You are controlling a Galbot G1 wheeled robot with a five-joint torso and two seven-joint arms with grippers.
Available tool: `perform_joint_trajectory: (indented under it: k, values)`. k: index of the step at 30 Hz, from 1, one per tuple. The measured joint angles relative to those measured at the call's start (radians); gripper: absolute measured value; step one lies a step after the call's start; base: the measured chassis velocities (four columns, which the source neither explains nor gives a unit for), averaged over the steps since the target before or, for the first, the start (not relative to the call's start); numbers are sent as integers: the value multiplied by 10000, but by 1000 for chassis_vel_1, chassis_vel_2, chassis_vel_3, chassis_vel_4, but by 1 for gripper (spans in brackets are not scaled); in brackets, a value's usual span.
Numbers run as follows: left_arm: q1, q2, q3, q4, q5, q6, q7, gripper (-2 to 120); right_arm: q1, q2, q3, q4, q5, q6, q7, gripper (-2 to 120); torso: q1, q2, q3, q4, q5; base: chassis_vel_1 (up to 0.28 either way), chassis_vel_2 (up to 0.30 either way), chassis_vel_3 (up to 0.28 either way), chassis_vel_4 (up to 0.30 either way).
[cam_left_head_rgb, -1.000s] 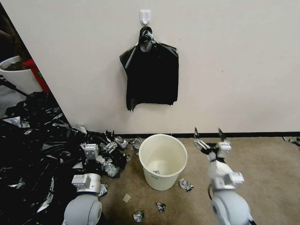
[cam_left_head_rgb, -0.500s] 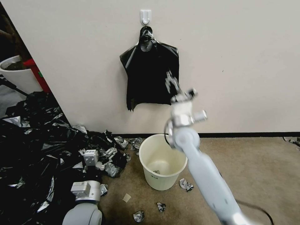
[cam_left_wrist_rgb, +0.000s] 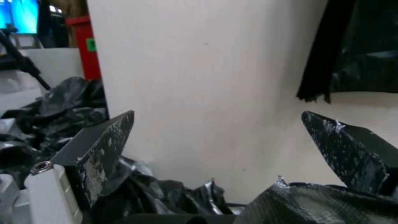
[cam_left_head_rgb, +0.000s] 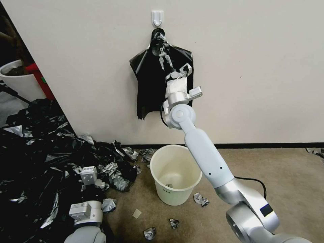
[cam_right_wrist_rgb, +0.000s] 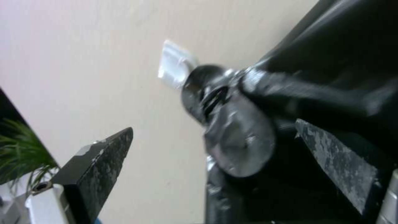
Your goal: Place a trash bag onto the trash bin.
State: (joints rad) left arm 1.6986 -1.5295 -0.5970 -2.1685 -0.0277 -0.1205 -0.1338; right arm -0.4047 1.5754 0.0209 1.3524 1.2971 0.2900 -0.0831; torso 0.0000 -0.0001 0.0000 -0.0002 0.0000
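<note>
Nearest the robot, the left end effector [cam_left_head_rgb: 88,175] sits low over the heap of black plastic sheeting [cam_left_head_rgb: 37,162] on the floor, idle, its fingers spread wide with nothing between them. Just beyond, on the carpet beside the heap, stands the trash bin [cam_left_head_rgb: 176,173], upright and unlined, with crumpled scraps [cam_left_head_rgb: 200,199] scattered around its base.

Farther off, against the wall, the right arm reaches up and forward so that the right end effector [cam_left_head_rgb: 163,58] is at the top of the sheaf of black bags [cam_left_head_rgb: 164,84], which hangs from a white wall hook [cam_left_head_rgb: 157,18]. In the right wrist view the fingers are parted, one to each side of the knotted neck [cam_right_wrist_rgb: 232,124] just below the hook, and they do not look closed on it. I cannot pick out a single trash bag apart from the sheaf; whatever bag is meant for the bin seems to hang there.

The risks, as I judge them: closing on the knot could take the whole sheaf instead of one bag, or tear the thin film against the hook. A pull straight out might strain the hook. A shallow pinch on glossy plastic may simply slip.
</note>
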Motion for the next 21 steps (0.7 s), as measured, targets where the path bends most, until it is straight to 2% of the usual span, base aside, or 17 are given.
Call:
perform_joint_trajectory:
  k: [12, 15, 21]
  values:
    - [-118, 110, -97, 433, 92, -55, -211, 100, 353, 230, -102, -414, -114, -84, -803, 98, 0, 0, 0, 2, -1, 0, 0, 0, 0]
    - [-134, 112, -59, 516, 172, -61, -241, 100, 462, 276, -23, -595, -123, -84, -814, 87, 0, 0, 0, 1, -1, 0, 0, 0, 0]
    - [-156, 165, -7, 553, 292, -61, -249, 100, 504, 260, 51, -690, -118, -82, -812, 73, 0, 0, 0, 1, -1, 0, 0, 0, 0]
